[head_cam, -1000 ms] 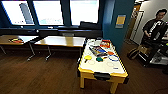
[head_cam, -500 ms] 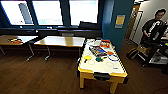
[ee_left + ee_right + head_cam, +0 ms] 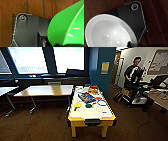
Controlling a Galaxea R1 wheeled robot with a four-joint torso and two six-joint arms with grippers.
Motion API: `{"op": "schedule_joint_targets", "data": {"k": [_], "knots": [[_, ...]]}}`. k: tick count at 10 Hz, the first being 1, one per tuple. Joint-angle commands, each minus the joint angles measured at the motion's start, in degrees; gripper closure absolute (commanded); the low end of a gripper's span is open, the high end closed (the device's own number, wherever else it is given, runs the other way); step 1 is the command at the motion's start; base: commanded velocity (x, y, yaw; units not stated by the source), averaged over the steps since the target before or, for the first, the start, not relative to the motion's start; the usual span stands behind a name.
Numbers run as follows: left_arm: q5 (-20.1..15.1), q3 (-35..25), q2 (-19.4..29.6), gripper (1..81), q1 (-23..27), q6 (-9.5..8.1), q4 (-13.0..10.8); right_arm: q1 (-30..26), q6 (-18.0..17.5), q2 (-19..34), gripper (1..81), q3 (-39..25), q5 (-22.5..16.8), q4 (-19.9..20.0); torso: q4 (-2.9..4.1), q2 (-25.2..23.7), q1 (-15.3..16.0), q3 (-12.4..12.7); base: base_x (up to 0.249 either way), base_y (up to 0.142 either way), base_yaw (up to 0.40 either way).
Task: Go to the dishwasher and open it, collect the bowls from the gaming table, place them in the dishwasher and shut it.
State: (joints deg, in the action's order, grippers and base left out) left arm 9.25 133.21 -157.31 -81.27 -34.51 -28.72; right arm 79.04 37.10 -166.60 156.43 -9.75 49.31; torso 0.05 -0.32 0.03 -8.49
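A green bowl (image 3: 65,25) shows large and close in the left wrist view, hanging over the wooden floor with my left gripper (image 3: 58,45) shut on its rim. In the right wrist view a white bowl (image 3: 109,32) hangs the same way, its rim caught in my right gripper (image 3: 130,44). Ahead in the head view stands the gaming table (image 3: 91,119), yellow-framed with a white top. Several coloured items lie on it, among them a yellow disc (image 3: 77,105) and a blue ring (image 3: 102,102). The dishwasher is out of view.
A long wooden desk (image 3: 45,90) stands left of the gaming table, under the windows. A blue pillar (image 3: 102,69) rises behind the table. A person with a control rig (image 3: 133,73) stands at the right near another desk (image 3: 160,97). Wooden floor (image 3: 37,127) lies in front.
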Motion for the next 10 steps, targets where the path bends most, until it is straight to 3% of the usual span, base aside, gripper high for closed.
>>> {"op": "schedule_joint_targets", "data": {"k": [1, 10], "knots": [[-1.7, -0.7, 0.8, 81.1, 2.1, 0.15, -0.7, -3.0, 0.3, 0.4, 81.1, 0.3, -4.3, -0.2, 0.00, 0.0, 0.0, 0.0, 0.000, 0.000, -0.374], [-2.0, 0.8, 0.1, 81.1, 2.1, 0.15, -0.6, -2.6, 0.4, -0.1, 81.1, 0.2, -4.2, -0.3, 0.00, 0.0, 0.0, 0.0, 0.000, 0.000, -0.377]]}}
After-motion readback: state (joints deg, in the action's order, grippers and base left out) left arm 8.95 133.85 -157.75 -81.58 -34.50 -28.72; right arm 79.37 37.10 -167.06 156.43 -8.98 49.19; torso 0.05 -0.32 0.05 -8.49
